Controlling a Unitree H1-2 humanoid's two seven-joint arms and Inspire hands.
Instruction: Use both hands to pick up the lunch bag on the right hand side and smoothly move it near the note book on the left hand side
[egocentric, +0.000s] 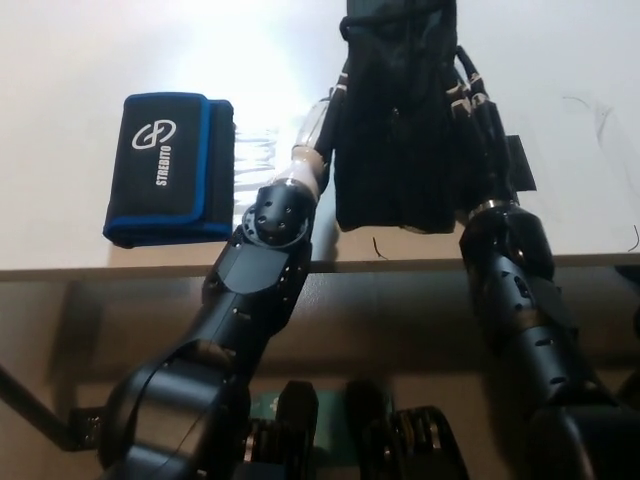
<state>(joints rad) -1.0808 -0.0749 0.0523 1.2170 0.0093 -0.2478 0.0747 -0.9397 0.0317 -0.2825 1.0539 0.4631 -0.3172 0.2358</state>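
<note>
The black lunch bag (400, 120) stands upright at the middle of the table, squeezed between my two hands. My left hand (338, 88) presses flat on the bag's left side, and most of it is hidden behind the fabric. On the bag's right side lies my black right hand (472, 100), fingers stretched up along it. The notebook (168, 165), black with a blue border and a white logo, lies flat to the left, almost touching my left forearm in the picture.
The pale table (80, 60) ends in a front edge (100, 268) just below the notebook and the bag. A thin dark thread (592, 108) lies on the tabletop at the right. Below the edge is a brown lower surface.
</note>
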